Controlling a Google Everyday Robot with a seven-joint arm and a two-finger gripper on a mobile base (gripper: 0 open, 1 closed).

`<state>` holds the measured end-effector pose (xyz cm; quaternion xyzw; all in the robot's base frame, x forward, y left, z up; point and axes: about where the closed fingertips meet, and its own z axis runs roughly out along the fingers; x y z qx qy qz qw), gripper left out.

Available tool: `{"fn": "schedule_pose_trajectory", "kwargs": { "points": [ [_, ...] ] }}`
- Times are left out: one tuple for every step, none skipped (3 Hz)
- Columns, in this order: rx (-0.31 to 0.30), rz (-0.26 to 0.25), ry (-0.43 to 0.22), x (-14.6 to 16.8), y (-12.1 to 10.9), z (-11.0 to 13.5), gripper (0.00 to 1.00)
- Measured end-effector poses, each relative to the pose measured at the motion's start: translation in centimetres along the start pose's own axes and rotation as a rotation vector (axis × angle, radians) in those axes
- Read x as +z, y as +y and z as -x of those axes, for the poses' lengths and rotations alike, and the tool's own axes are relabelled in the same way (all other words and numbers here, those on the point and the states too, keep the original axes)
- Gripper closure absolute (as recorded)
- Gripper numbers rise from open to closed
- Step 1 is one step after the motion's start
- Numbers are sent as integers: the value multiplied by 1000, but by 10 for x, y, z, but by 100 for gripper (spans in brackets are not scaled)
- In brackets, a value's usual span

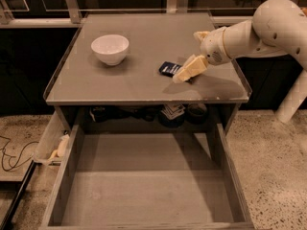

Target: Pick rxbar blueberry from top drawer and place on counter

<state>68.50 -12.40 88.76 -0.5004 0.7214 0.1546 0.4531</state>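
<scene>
The rxbar blueberry (168, 69), a small dark navy wrapper, lies flat on the counter (144, 87), right of centre. My gripper (188, 55) is just to its right, reaching in from the right. Its jaws stand apart: the lower finger (189, 68) rests over the bar's right end and hides it, while the upper finger (201, 34) is well clear of the bar. The top drawer (144, 190) is pulled fully out below the counter, and its grey floor is bare.
A white bowl (110, 48) stands on the counter's left half. Dark items sit on the shelf (172, 113) behind the drawer. A clear bin (52, 143) hangs at the cabinet's left side. A white robot column (292, 99) stands at the right.
</scene>
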Motion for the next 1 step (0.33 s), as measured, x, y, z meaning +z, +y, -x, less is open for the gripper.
{"fn": "schedule_pose_trajectory", "kwargs": {
  "points": [
    [0, 0, 0, 0, 0, 0, 0]
  ]
}}
